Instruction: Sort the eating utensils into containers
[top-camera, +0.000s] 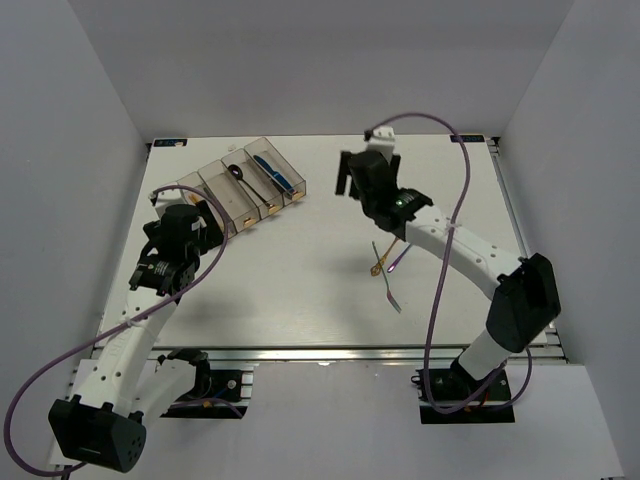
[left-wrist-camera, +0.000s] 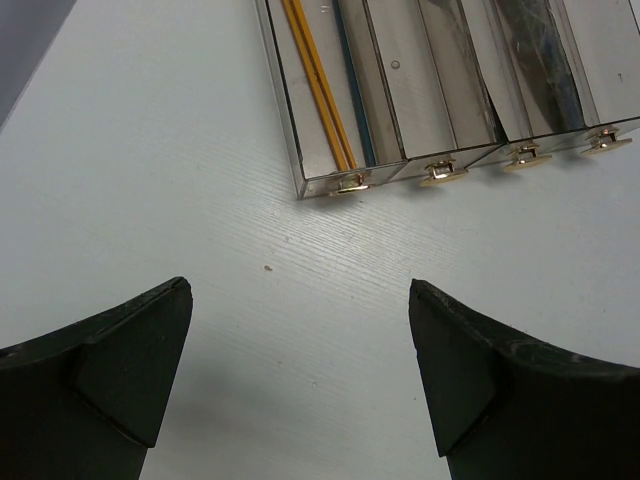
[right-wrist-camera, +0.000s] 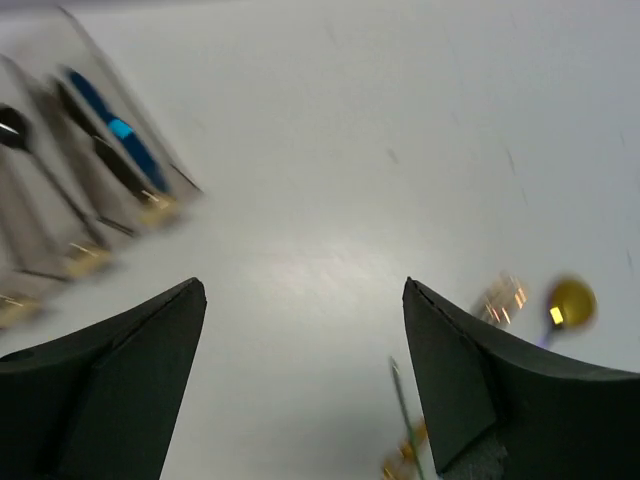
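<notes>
Nearest the arm bases, on the right half of the white table (top-camera: 300, 300), a few loose eating utensils are lying close together. Among them are a silvery utensil (top-camera: 392, 298) at the near end and a purple-gold spoon (right-wrist-camera: 570, 303) just beyond it. The other slim gold pieces around them are showing too blurred to name. On the left side, the left gripper (left-wrist-camera: 300, 290) is hovering well above the bare tabletop with its jaws standing wide apart and nothing between them. It is facing the tagged ends of the containers (top-camera: 215, 192) from a short way off. Farther back and toward the middle, the right gripper (right-wrist-camera: 304, 290) is hanging above the table between the loose cluster and the containers. Its jaws are likewise spread wide and gripping nothing. At the far left, the four joined clear bins are sitting side by side at a slant, each showing a small brass tag (left-wrist-camera: 350, 183) at its near end. Wooden chopsticks (left-wrist-camera: 320, 85) are lying lengthwise in the leftmost bin with a dark chopstick (left-wrist-camera: 352, 95) beside them. A black spoon (top-camera: 240, 174) is resting in the third bin. A blue knife (top-camera: 272, 172) is lying in the rightmost bin, next to a dark piece (right-wrist-camera: 100, 150) that is too blurred to identify.
</notes>
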